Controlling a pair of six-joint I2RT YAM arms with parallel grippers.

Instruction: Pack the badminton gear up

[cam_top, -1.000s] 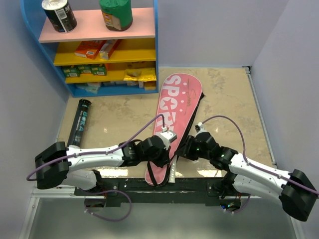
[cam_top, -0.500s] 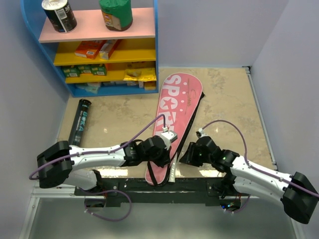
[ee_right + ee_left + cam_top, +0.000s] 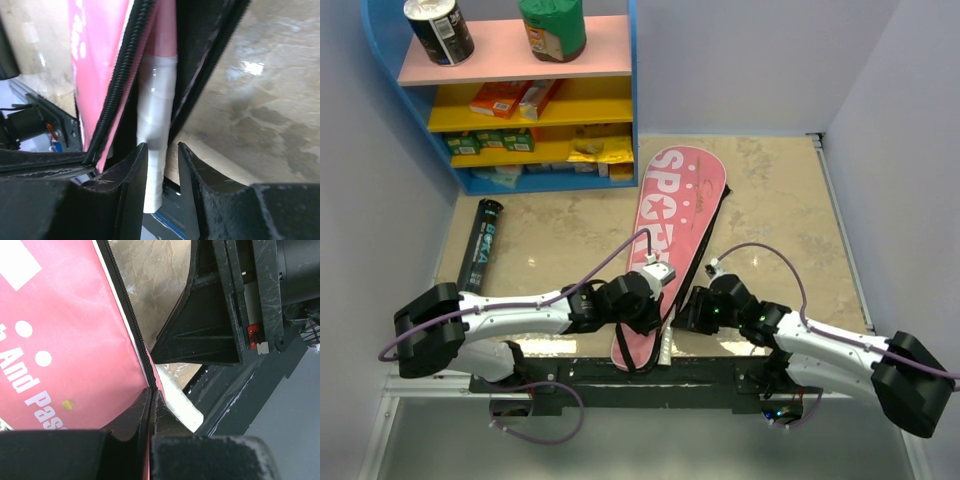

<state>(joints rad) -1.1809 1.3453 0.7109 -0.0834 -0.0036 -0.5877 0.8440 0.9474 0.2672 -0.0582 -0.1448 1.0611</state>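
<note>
The pink racket cover (image 3: 672, 225) marked "SPORT" lies slantwise mid-table, its narrow end toward the arms. A white-taped racket handle (image 3: 667, 346) sticks out of that end. My left gripper (image 3: 654, 298) is shut on the cover's black zipper edge (image 3: 142, 347), pinched at the fingertips (image 3: 151, 393). My right gripper (image 3: 161, 146) is open and straddles the white handle (image 3: 159, 112); its left finger touches the handle, the right finger stands apart. The cover's opening (image 3: 120, 75) gapes around the handle. The long black tube (image 3: 480, 244) lies far left by the wall.
A blue shelf unit (image 3: 632, 100) with snack cans and boxes stands at the back left. Grey walls close in on both sides. The black mounting rail (image 3: 650, 375) runs along the near edge, right under the handle's tip.
My right gripper has moved down and a little nearer, at the cover's near end, around the handle. The left gripper has kept its grip and place.
</note>
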